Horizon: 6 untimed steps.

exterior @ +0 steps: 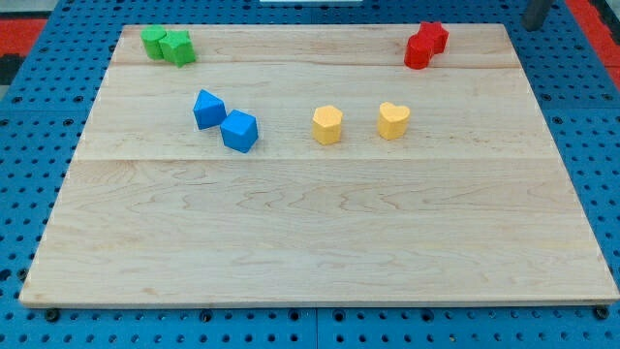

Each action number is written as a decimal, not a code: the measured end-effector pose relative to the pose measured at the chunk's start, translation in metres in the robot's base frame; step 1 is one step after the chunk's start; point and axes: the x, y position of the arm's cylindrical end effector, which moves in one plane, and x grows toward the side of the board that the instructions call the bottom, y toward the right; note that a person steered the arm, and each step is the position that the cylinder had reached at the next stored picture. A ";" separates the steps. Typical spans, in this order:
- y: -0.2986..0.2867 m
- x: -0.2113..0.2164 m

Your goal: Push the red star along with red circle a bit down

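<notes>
Largest first: pale wooden tabletop [320,242], filling most of the view, resting on a blue pegboard [19,194]; wide bare stretch toward 6 o'clock, every block gathered in the half toward 12 o'clock.

Near 2 o'clock, close to the tabletop's far edge: red star [433,37] and red circle [418,52], touching, the circle just at 7 o'clock of the star; packed together like this, probably movable as one with a single shove from the 12 o'clock side, and little room left behind them for a rod to slip in.

Around 10 o'clock of centre: two blue blocks [225,121], angular, touching or nearly so; at 11 o'clock in the corner, two green blocks [167,45] pressed together, shapes hard to make out; just above centre, a yellow hexagon-like block [327,124] and a yellow heart [393,119], apart from one another, only the hexagon-like one well clear of the red pair's path downward.

Smallest: a dark grey shape [536,12] at the extreme 1 o'clock corner, possibly part of the arm; its lower end visible over the pegboard, just past the tabletop's far right corner, touching no block; push judged not yet begun.
</notes>
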 end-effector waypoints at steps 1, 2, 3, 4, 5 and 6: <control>0.000 0.000; 0.005 0.001; 0.005 0.004; -0.012 0.024; -0.078 0.021; -0.095 0.005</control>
